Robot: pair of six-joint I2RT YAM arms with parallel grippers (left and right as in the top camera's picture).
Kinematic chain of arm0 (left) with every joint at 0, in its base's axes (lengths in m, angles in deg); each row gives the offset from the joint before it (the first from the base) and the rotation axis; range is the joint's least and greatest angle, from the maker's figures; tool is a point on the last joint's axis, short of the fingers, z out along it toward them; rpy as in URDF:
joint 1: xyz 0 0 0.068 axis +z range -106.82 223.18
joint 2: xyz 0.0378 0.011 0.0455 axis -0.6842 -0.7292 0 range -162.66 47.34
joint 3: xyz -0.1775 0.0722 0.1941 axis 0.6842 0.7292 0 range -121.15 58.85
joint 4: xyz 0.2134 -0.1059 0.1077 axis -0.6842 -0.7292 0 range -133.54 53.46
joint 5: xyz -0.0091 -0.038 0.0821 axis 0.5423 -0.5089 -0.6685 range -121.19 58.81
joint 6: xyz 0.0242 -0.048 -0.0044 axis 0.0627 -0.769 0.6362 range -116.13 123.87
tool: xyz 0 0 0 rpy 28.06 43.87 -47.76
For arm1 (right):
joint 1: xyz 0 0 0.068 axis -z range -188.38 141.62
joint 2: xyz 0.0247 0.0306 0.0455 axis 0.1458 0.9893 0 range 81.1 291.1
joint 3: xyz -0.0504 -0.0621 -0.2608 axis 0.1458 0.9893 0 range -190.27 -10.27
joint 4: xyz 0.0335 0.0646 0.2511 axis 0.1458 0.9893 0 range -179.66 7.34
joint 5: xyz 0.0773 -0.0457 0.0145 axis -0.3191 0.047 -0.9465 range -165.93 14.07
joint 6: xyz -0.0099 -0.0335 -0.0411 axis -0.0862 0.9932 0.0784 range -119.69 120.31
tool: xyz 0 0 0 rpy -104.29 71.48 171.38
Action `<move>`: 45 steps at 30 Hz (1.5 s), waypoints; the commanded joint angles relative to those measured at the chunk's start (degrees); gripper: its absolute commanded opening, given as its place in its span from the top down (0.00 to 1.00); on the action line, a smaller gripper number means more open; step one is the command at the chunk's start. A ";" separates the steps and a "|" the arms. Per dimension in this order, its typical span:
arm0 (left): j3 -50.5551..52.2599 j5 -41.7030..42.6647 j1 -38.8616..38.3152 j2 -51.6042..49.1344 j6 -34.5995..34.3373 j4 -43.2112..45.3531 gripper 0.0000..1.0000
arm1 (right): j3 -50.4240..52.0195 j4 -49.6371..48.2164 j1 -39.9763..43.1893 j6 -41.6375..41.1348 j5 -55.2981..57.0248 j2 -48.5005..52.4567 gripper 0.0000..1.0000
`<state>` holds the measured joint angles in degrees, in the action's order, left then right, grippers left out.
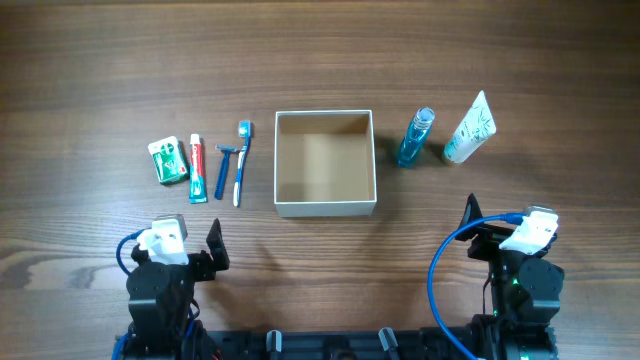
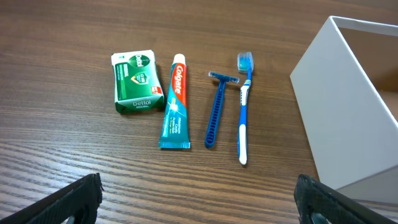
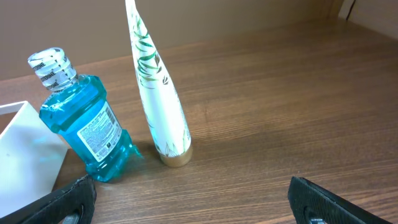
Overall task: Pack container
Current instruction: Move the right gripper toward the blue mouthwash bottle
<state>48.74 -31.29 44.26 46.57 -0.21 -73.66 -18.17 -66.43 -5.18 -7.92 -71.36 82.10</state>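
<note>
Sitting open and empty on the wooden counter [image 1: 100, 60], the container [image 1: 325, 208] lies ahead of both pincers and between them: forward and right of the left pincer [image 2: 199, 202], forward and left of the right pincer [image 3: 193, 205].

Straight ahead of the left pincer, four items lie flat in a row, each apart from the next. They are a green soap box [image 2: 135, 83], farthest from the container, then a toothpaste tube [image 2: 175, 102], a blue razor [image 2: 216, 109] and a blue toothbrush [image 2: 244, 106], nearest the container's wall.

Nearly straight ahead of the right pincer a white tube [image 3: 155, 93] stands on its cap. A blue mouthwash bottle [image 3: 84, 118] stands upright to its left, near the container.

Both pincers are spread wide, holding nothing, well short of every item. Packing appears not yet begun. A sensible first move is for one pincer to advance, lower over an item and clench. The thin razor and toothbrush would likely need a low, careful pinch.
</note>
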 commanded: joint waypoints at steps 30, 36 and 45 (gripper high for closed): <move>1.11 -0.39 -0.33 0.46 0.87 -0.15 0.00 | -43.50 18.51 0.02 -0.52 -19.54 28.70 0.00; 1.11 -0.39 -0.33 0.46 0.87 -0.15 0.00 | -83.32 48.50 -1.01 0.57 -20.79 60.83 0.00; 1.11 -0.39 -0.33 0.46 0.87 -0.15 0.00 | -99.95 50.86 -10.67 -7.87 -20.94 84.89 0.00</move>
<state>48.96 -31.29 44.21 46.54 -0.21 -73.62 -116.79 -15.44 -10.40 -8.91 -100.38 160.98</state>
